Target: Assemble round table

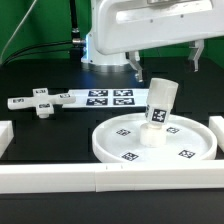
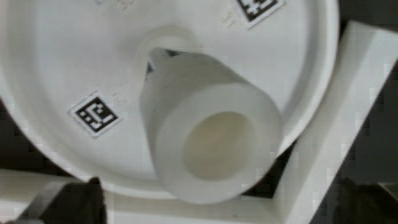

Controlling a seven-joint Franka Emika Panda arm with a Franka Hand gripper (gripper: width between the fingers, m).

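Observation:
The round disc [image 1: 150,148], white and rimmed with several square tags, lies flat at the exterior view's right. The tagged cylinder post [image 1: 160,105] stands at the disc's centre, leaning slightly. The cross-shaped piece [image 1: 40,104] lies on the table at the exterior view's left. My gripper [image 1: 166,62] hangs above the post with its jaws wide apart, touching nothing. In the wrist view I look down on the post's open end [image 2: 222,135] and the disc [image 2: 80,60]. Two dark fingertips show at the picture's edge.
The marker board [image 1: 100,98] lies behind the disc. White border rails run along the front [image 1: 100,180], the exterior view's left [image 1: 5,135] and its right [image 1: 218,125]. One rail also shows beside the disc in the wrist view [image 2: 329,150].

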